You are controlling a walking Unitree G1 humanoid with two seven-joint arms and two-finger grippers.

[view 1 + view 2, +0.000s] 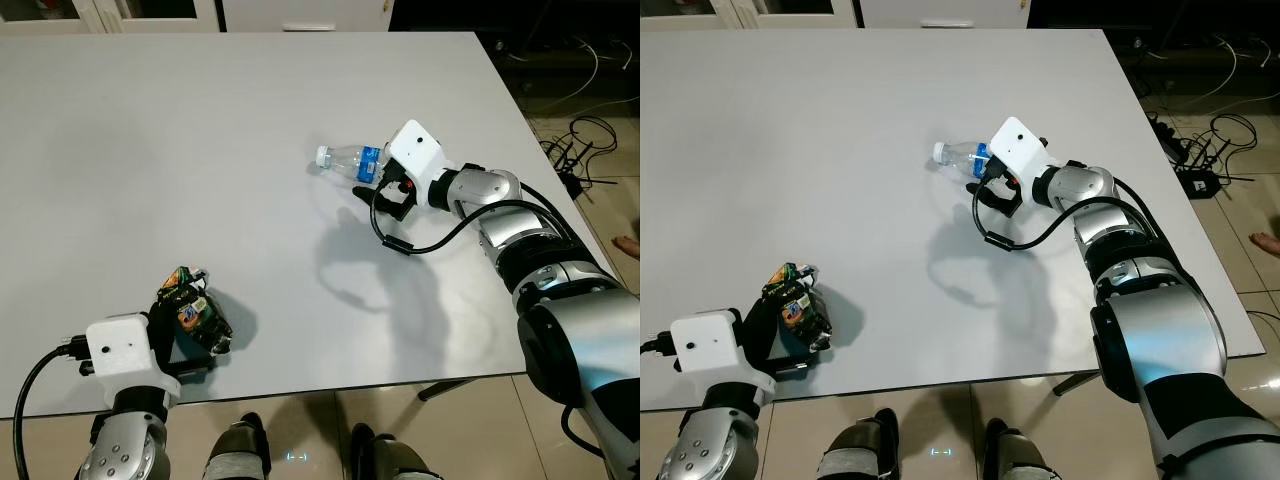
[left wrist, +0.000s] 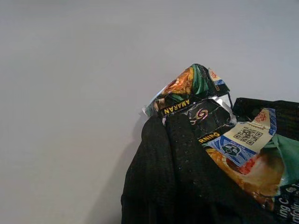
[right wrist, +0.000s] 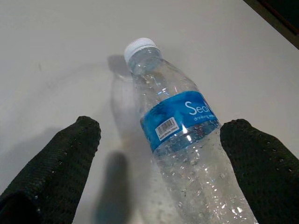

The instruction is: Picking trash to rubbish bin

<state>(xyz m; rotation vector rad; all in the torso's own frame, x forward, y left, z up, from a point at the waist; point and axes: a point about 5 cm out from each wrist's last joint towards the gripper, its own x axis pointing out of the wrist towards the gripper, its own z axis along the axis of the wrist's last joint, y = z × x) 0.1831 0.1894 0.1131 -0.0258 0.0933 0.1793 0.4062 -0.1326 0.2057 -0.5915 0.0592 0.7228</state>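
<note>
A clear plastic water bottle (image 1: 345,158) with a blue label and white cap lies on its side on the grey table (image 1: 200,150), right of centre. My right gripper (image 1: 383,195) is open at the bottle's thick end. In the right wrist view the bottle (image 3: 177,121) lies between the two spread fingertips (image 3: 79,144). Near the table's front left edge a crumpled green and orange snack wrapper (image 1: 188,300) rests on the tabletop. My left gripper (image 1: 190,325) is shut on it, and a black finger (image 2: 173,168) presses over the wrapper (image 2: 196,88).
The table's right edge runs close to my right arm. Black cables (image 1: 585,150) lie on the tiled floor beyond it. White cabinets (image 1: 150,12) stand past the far edge. My feet (image 1: 240,450) show below the front edge.
</note>
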